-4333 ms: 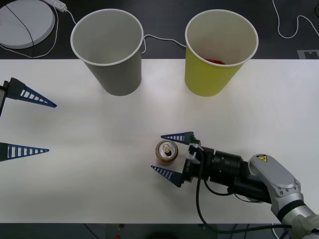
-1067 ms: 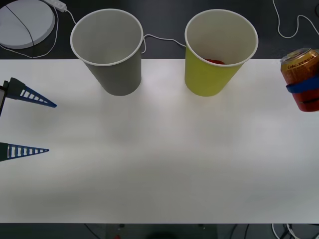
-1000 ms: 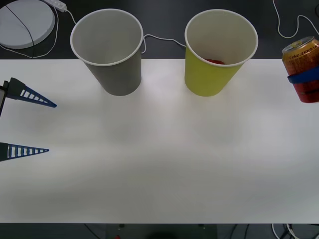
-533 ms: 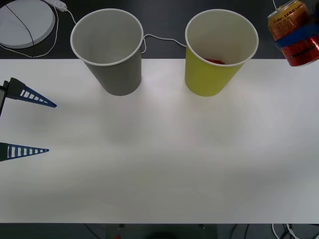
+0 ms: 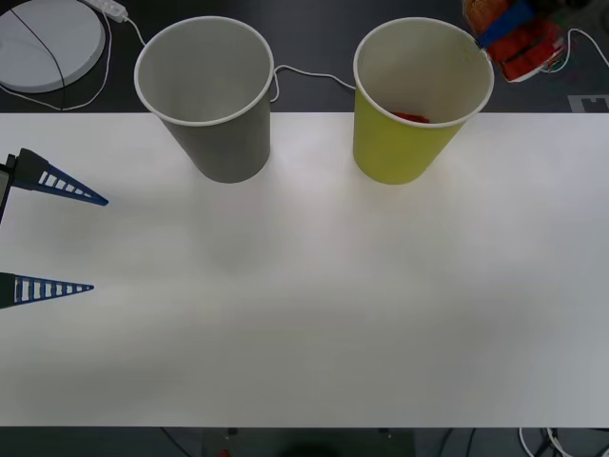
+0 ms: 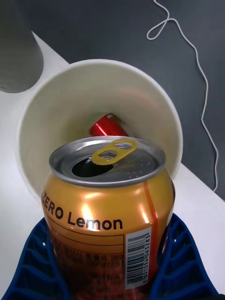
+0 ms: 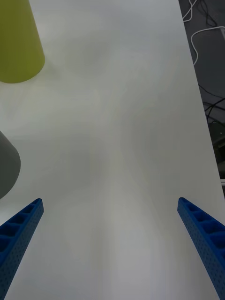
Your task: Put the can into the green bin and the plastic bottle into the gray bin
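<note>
Orange can (image 6: 108,206) clamped in my right gripper (image 6: 110,262) beside green bin (image 5: 422,95) rim; centre over the mouth, then release. Left gripper (image 5: 48,233) open, idle.

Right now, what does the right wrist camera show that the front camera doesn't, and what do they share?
Right wrist view alone: the can's open top with its pull tab, its "Zero Lemon" lettering and barcode, and the blue fingers of the right gripper hugging both sides.

Front view alone: the whole table, the full gray bin, and the left gripper open at the table's left edge.

Shared: the can at the green bin's rim, and a red object lying inside that bin.
</note>
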Motion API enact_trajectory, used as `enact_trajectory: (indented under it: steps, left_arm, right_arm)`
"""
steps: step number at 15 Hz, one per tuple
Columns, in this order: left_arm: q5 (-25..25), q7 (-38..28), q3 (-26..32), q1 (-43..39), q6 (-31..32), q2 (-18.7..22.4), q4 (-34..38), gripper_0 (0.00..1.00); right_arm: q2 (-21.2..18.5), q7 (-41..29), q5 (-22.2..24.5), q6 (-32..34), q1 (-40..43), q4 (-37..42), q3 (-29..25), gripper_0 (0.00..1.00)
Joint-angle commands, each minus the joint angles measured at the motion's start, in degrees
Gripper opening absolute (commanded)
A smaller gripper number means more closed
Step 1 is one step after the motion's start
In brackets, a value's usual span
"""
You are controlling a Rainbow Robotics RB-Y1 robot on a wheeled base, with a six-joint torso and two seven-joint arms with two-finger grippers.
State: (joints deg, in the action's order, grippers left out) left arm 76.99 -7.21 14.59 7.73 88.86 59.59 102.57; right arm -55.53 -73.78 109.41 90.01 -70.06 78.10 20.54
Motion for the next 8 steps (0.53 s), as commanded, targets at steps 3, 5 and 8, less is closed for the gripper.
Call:
enact_trajectory:
  steps: [3, 5, 8]
  left_arm:
    - [0.0, 0.0, 0.0, 0.0, 0.0, 0.0, 0.0, 1.0]
    - [0.0, 0.0, 0.0, 0.0, 0.0, 0.0, 0.0, 1.0]
    - [0.0, 0.0, 0.0, 0.0, 0.0, 0.0, 0.0, 1.0]
  right_arm:
    - [8.0, 0.8, 10.1, 0.0, -2.8, -4.2, 1.1, 0.0]
    - [10.6, 0.8, 13.4, 0.0, -4.2, -5.6, 1.6, 0.0]
    - [12.3, 2.4, 15.2, 0.0, -5.2, -6.6, 2.1, 0.0]
